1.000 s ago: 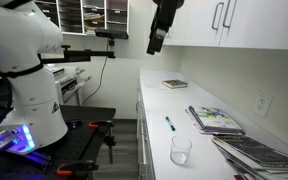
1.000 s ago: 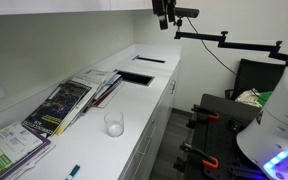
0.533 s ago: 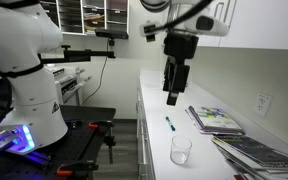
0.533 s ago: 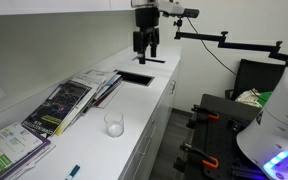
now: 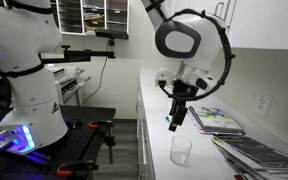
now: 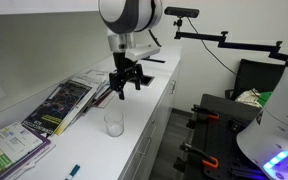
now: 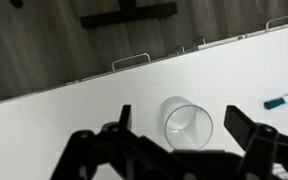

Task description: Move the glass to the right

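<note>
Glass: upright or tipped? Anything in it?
Upright: the glass shows its round open rim to the wrist view and stands on its base in both exterior views. It looks empty.

One small clear cylindrical drinking glass (image 5: 181,150), one thin pen with a blue tip (image 7: 284,99), one flat dark rectangular booklet (image 6: 146,80). Glossy colourful paper magazines (image 6: 59,105): three overlapping piles in an exterior view, single copies too stacked to count. One white robot arm (image 5: 189,40), one black two-finger gripper (image 5: 173,124).

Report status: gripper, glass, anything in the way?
Gripper open, hovering above the glass, no contact. Glass upright on the counter. Pen lies nearby, apart from the glass.
</note>
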